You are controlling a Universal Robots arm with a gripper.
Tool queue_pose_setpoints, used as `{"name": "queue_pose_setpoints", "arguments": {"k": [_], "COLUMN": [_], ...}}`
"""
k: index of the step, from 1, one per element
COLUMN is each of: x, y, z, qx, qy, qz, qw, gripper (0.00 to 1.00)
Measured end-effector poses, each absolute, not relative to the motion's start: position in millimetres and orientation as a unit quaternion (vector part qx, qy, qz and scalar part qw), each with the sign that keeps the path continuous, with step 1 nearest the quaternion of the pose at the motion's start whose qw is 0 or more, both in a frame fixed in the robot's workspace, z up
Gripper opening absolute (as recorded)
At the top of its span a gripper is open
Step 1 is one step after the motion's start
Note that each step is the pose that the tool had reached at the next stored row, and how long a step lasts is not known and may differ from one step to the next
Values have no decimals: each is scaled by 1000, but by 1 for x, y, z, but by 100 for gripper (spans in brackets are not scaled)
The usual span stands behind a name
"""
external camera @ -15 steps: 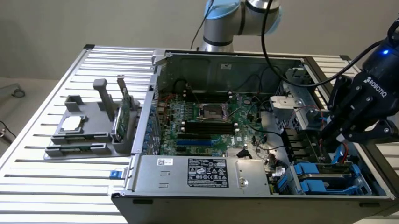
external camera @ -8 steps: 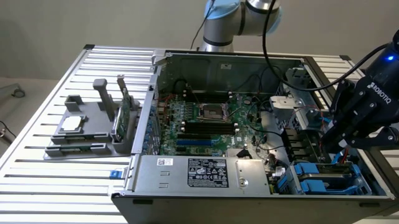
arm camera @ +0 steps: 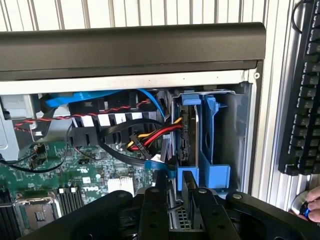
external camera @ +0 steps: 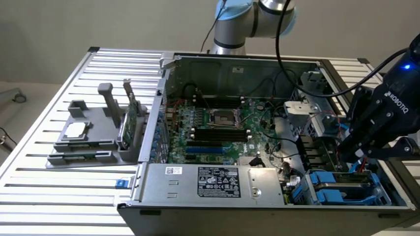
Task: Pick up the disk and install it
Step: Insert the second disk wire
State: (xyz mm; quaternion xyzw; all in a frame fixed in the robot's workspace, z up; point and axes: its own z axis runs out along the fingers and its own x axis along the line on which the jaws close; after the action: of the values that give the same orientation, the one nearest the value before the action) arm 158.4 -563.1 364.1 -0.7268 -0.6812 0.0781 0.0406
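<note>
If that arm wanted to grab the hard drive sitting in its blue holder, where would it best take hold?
Probably by the exposed top edge of the disk, coming straight down from above. It stands on edge in the bay, with blue rails close against its flat sides and the case wall beyond.

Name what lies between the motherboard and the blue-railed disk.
Black, red and yellow cables, between motherboard and disk, in the wrist view.

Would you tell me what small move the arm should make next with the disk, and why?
Probably a short, straight push along the bay. The disk stands between blue rails in that corner bay, with the end effector right at its near edge and in line; cables crowd beside it, so sideways drift looks risky.
</note>
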Motion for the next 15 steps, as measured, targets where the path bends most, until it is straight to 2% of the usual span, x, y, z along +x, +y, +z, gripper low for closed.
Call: {"name": "queue_pose_setpoints", "arguments": {"k": [12, 15], "x": [158, 158], "y": [-563, -563], "z": [362, 361], "qx": [-727, -727], "qy": [-682, -682], "qz": [69, 67], "qw": [44, 44], "gripper": [27, 16]}}
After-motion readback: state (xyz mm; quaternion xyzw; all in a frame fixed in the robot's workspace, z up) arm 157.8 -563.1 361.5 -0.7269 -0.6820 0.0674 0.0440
